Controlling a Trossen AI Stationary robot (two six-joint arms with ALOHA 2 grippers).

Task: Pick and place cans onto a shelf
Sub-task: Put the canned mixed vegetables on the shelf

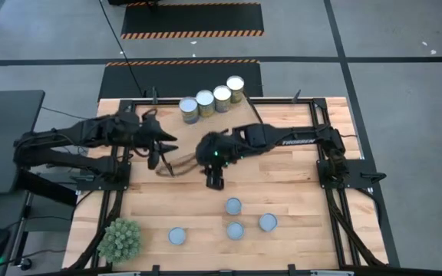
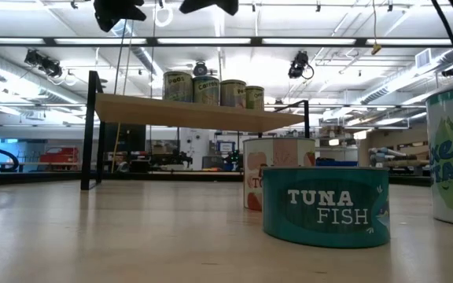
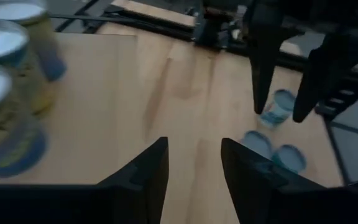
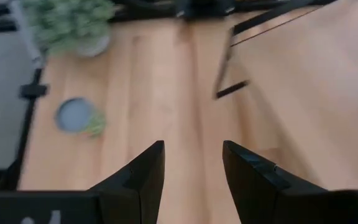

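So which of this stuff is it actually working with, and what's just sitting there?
Part of the job:
- four cans on the shelf
- four cans on the table
- the shelf

Just lying about:
- potted plant

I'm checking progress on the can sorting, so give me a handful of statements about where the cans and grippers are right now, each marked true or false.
1. Four cans stand in a row on the shelf. True: they line up from to.
2. Four more cans lie on the table's near half. True: one near the green plant, three clustered around.
3. The left gripper is holding a can. False: its fingers are apart with only bare wood between them.
4. The right gripper is closed on the plant. False: it is open and empty, and the plant sits far ahead of it.
5. The nearest can in the low view reads TUNA FISH. True.
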